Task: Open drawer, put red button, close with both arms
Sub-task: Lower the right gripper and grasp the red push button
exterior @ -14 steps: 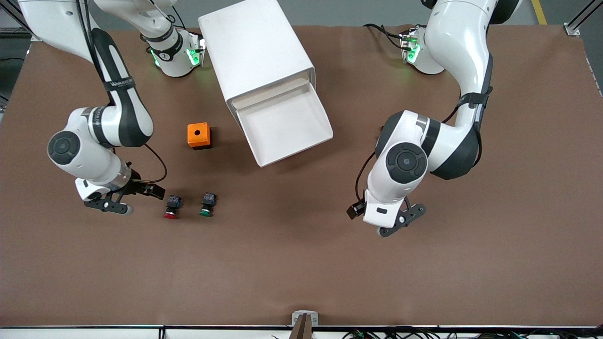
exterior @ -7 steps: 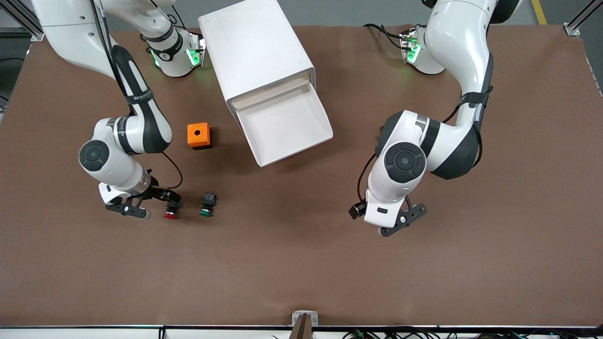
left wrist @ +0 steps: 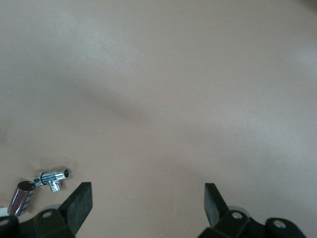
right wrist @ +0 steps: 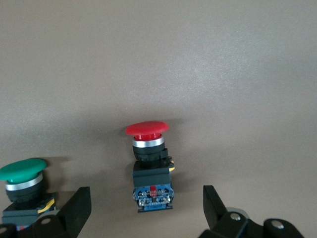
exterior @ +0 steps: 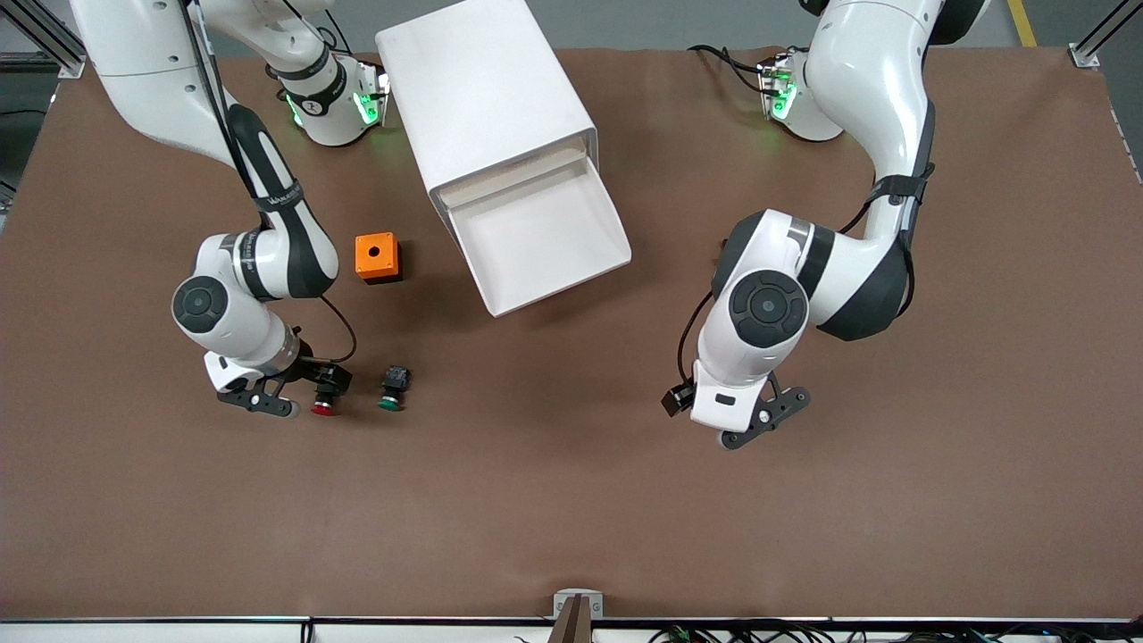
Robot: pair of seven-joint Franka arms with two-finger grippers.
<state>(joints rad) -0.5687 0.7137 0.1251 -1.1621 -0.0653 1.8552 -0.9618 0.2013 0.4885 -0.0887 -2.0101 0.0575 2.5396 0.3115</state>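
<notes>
The red button (right wrist: 147,163) lies on the brown table (exterior: 571,518), with my right gripper (exterior: 299,397) spread wide over it. The green button (exterior: 392,388) sits just beside it; I judge a skewed closing could knock either one. The drawer (exterior: 536,237) stands open. My left gripper (exterior: 759,420) waits, released, over bare table.

Open brown table (exterior: 571,500) nearer the front camera gives free passage; the green button (exterior: 391,389) stands just beside the red button (exterior: 325,393) at the right gripper (exterior: 295,393), crowding that side, while the orange box (exterior: 377,257) and pulled-out drawer (exterior: 545,246) stand farther back.
</notes>
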